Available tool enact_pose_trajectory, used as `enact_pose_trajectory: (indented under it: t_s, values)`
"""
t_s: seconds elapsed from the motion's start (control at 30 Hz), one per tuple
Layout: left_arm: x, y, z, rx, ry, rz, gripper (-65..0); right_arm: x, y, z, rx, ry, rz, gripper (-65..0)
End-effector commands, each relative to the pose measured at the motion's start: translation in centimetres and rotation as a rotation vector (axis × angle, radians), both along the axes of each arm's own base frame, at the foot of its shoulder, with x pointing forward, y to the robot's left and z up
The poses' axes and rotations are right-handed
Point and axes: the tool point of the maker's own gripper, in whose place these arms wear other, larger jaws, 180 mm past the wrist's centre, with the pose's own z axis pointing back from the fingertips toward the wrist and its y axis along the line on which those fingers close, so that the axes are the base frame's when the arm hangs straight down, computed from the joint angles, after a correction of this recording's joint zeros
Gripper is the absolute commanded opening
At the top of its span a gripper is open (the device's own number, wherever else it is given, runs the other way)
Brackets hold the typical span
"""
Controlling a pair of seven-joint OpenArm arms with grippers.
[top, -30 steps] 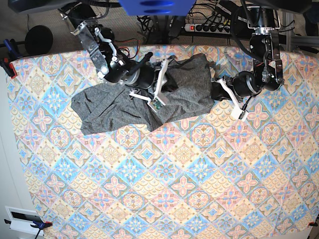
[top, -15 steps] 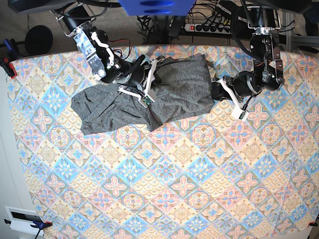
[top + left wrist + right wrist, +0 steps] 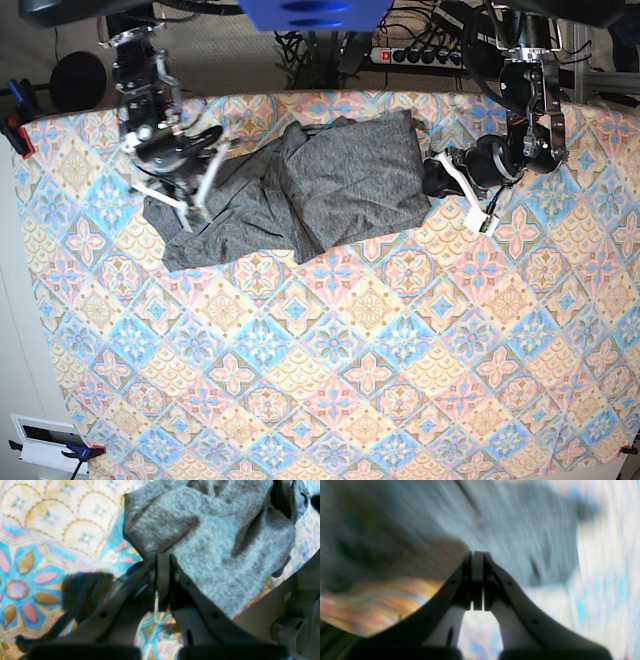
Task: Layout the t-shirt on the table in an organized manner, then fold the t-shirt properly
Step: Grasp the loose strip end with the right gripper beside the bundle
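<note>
Heather dark-grey knit t-shirt [image 3: 300,190] bunched, creased on diamond-tile floral table [image 3: 330,380]; left gripper [image 3: 162,557] shut, empty, above shirt's edge; right gripper [image 3: 477,555] closed, hold unclear in blur

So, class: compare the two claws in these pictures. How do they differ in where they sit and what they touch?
1. The left claw sits at the t-shirt's edge nearest its own arm; the right claw is over the opposite end.
2. The left claw is shut and empty, above the t-shirt. The right claw's wrist view is motion-blurred, with no cloth visible between its shut tips.

Shared: both are shut, over the table.
</note>
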Motion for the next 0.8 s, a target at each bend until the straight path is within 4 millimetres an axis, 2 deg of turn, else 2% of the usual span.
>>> enact_pose_trajectory:
  t_s: [0.0,0.07,0.13,0.17,0.23,0.27,0.37,0.5,0.53,0.63,0.77]
  values:
    - [0.5,0.2,0.9,-0.006,-0.034,0.003,-65.0,2.7,0.0,2.8,0.074,-0.117,-0.023,-64.6]
    - [0.5,0.3,0.8,-0.004,-0.034,0.003,-65.0,4.3,-0.6,4.8,0.176,-0.166,-0.024,-61.6]
    - [0.6,0.3,0.9,-0.006,-0.039,0.007,-65.0,6.1,-0.7,7.5,0.313,-0.234,-0.008,-55.9]
    - [0.5,0.3,0.8,-0.007,-0.04,0.009,-65.0,6.4,-1.4,8.0,0.356,-0.243,-0.012,-53.0]
    - [0.2,0.4,0.6,-0.006,-0.032,0.01,-65.0,6.1,-3.6,7.6,0.419,-0.204,-0.021,-45.9]
    - [0.1,0.4,0.6,-0.006,-0.029,0.01,-65.0,6.4,-4.1,7.5,0.465,-0.194,-0.023,-42.8]
    - [0.1,0.4,0.5,-0.006,-0.027,0.01,-65.0,6.5,-5.1,5.6,0.606,-0.121,-0.062,-36.3]
    - [0.0,0.3,0.5,-0.009,-0.026,0.01,-65.0,4.6,-7.8,0.6,0.65,0.007,-0.12,-35.4]
    - [-0.4,0.3,0.2,-0.009,-0.015,0.012,-65.0,4.6,-8.2,0.1,0.656,0.018,-0.118,-35.4]
    - [-0.4,0.4,0.2,-0.015,-0.027,0.022,-65.0,6.5,-9.7,0.0,0.697,-0.006,-0.148,-35.4]
    - [-1.0,0.4,-0.1,-0.019,-0.016,0.027,-65.0,6.1,-11.3,-2.4,0.765,0.04,-0.251,-35.4]
